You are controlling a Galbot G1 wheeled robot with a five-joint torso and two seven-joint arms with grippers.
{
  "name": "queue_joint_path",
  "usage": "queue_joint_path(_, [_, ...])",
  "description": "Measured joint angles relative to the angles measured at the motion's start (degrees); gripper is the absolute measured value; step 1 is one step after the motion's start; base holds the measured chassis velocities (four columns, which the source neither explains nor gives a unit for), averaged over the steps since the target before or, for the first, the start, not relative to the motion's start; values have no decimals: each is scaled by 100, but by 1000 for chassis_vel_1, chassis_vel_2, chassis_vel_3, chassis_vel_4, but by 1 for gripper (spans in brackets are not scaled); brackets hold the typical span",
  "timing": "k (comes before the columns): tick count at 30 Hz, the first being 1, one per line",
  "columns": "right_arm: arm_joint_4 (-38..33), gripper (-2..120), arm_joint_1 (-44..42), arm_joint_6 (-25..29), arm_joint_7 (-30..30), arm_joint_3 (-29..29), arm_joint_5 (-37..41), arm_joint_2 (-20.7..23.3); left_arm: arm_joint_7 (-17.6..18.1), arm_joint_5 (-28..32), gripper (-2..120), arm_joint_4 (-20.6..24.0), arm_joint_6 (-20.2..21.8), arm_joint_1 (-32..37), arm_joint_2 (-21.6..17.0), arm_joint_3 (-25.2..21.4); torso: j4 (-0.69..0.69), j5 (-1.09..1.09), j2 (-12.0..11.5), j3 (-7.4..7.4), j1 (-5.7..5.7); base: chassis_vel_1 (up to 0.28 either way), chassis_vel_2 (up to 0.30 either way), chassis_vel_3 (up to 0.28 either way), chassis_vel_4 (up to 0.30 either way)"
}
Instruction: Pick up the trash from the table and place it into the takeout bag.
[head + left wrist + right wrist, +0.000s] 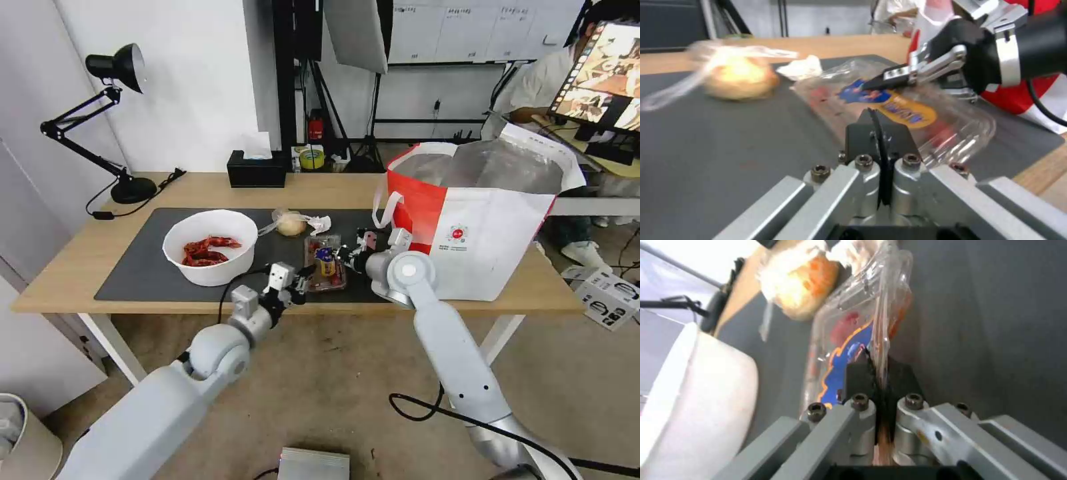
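Note:
The clear hinged tray (325,265) with red scraps lies on the dark mat near the table's (80,267) front edge. My right gripper (344,256) is shut on its thin plastic edge (853,326), which runs between the pads. My left gripper (307,273) is shut, its tips (872,116) at the tray's (916,113) opposite side; whether they pinch plastic I cannot tell. The white bowl (210,247) of red shells stands to the left. Behind the tray lie the bagged yellowish lump (291,223) and a crumpled tissue (321,223). The open takeout bag (480,220) stands at the right.
A black tissue box (257,170) and a roll of tape (311,159) sit at the table's back edge, and a black desk lamp (123,190) stands at the back left. A printed box (607,297) lies on the floor at the right.

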State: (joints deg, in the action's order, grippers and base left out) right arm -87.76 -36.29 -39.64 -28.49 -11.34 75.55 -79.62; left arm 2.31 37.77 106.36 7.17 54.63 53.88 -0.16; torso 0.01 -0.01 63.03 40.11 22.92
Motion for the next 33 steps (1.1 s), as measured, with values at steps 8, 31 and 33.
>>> queue_joint_path(8, [-345,0,-281,91,354,-75,20,127,16,-137,0,441,-263,827,-75,-647,0,1,0,0,0,0,0,0,0])
queue_joint_path(31, [-2254,0,156,1058,1146,-871,-222,958,51,-213,80,815,-452,1727,36,-1449,0,1,-1,0,0,0,0,0,0])
queue_joint_path(33, [-2276,0,211,1099,1100,-939,-261,1063,49,-213,85,836,-453,1755,39,-1476,-1,2,-1,0,0,0,0,0,0])
